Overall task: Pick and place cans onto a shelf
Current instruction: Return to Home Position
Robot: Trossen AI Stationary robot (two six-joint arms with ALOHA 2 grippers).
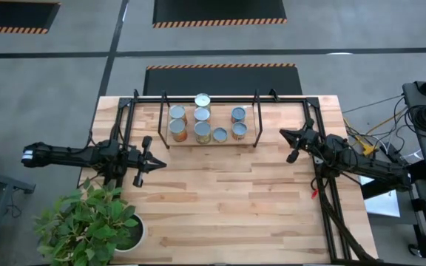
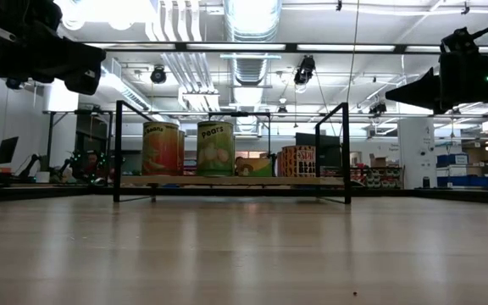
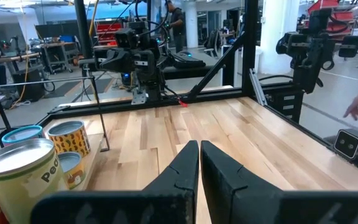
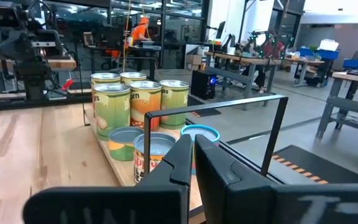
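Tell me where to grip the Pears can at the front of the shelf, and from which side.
Take the Pears can by its upper side wall, coming in level through the open front of the shelf. It stands upright in the front row with another can behind it. It also rises well above the short can on its right, so there is probably room there.

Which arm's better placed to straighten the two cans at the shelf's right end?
Right. The right gripper hangs empty beside that end of the shelf, nearer those cans; the left gripper sits off the opposite end.
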